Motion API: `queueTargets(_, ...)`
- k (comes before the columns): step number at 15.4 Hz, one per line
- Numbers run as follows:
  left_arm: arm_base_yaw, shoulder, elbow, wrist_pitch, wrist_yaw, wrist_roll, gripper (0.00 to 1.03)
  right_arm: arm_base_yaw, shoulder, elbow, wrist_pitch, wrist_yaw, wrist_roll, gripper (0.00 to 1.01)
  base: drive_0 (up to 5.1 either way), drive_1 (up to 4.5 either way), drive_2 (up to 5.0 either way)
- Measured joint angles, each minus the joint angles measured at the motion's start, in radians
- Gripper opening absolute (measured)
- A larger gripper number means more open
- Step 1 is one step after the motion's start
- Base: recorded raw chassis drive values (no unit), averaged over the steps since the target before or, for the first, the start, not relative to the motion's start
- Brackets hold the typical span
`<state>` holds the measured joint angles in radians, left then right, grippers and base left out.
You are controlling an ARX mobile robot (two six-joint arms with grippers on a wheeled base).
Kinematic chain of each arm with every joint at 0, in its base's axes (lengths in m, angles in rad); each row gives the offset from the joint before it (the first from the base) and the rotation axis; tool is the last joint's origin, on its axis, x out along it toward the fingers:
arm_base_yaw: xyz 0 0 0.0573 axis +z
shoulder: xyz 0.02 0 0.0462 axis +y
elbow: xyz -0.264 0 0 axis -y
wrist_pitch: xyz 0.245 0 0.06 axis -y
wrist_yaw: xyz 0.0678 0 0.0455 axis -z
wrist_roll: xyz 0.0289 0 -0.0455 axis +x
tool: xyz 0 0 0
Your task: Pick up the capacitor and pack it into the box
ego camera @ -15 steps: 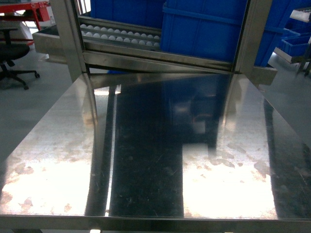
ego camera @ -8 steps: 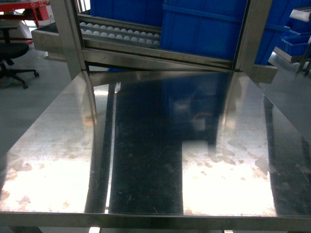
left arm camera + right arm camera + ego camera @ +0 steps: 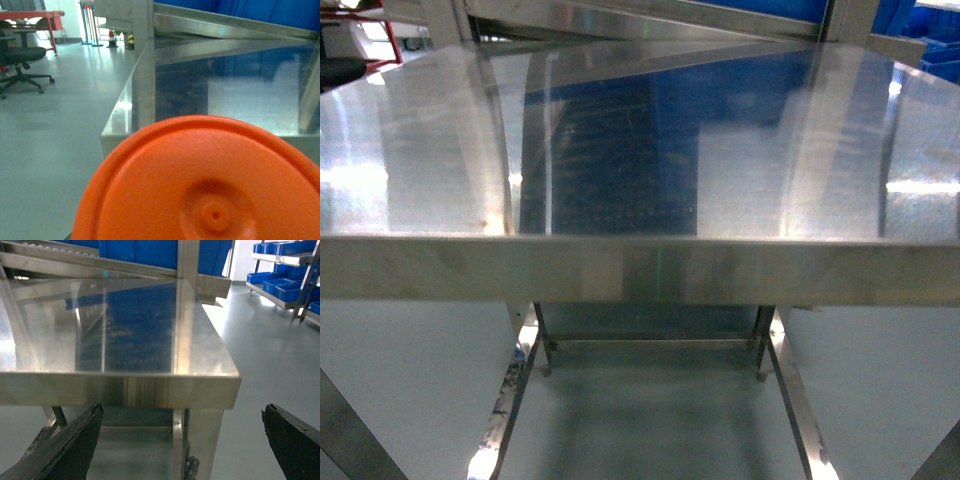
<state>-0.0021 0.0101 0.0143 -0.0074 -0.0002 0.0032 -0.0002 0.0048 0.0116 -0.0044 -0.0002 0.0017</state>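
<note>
Facing the near edge of the shiny stainless-steel tabletop [image 3: 640, 270], the right end effector [image 3: 182, 440] sits below tabletop level, its two black fingers [image 3: 75, 440] spread wide and released, nothing between them. A round orange plastic disc [image 3: 205, 185] fills the left wrist view; that end effector is holding it. No box or capacitor shows on the tabletop.

Orange round plastic capacitor [image 3: 210, 190], end face showing raised rim and central nub, before the steel table [image 3: 122, 117] at its near-left corner.
</note>
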Motion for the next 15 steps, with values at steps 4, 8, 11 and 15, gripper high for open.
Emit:
queueTargets(4, 0.0, 0.0, 0.0, 0.0, 0.0, 0.0, 0.43, 0.0, 0.0, 0.0, 0.0, 0.0, 0.0, 0.98, 0.0, 0.0, 0.0)
queueTargets(8, 0.0, 0.0, 0.0, 0.001, 0.0, 0.0, 0.43, 0.0, 0.0, 0.0, 0.0, -0.001, 0.0, 0.98, 0.0, 0.0, 0.0)
queueTargets(11, 0.0, 0.0, 0.0, 0.0, 0.0, 0.0, 0.43, 0.0, 0.0, 0.0, 0.0, 0.0, 0.001, 0.98, 0.0, 0.0, 0.0)
queueTargets(15, 0.0, 0.0, 0.0, 0.0, -0.003, 0.0, 0.43, 0.0, 0.0, 0.0, -0.002, 0.0, 0.001, 0.98, 0.0, 0.0, 0.0)
